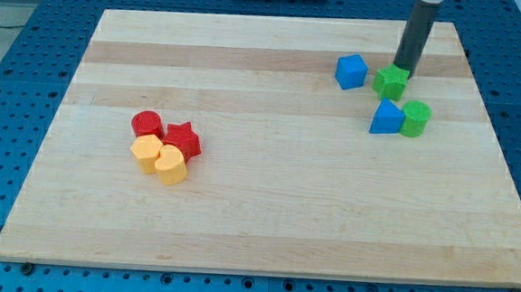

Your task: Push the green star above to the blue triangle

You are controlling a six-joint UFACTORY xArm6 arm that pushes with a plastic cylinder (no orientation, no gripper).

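The green star [391, 82] lies near the view's upper right on the wooden board [266, 210]. The blue triangle [386, 117] lies just below it, with a small gap between them. My tip [402, 69] is the lower end of a dark rod coming down from the view's top. It rests at the star's upper right edge, touching or nearly touching it.
A green cylinder [415, 117] touches the triangle's right side. A blue cube [351, 71] lies left of the star. At the view's left, a red cylinder [146, 124], a red star [182, 139], a yellow block [145, 152] and a yellow heart [171, 164] form a cluster.
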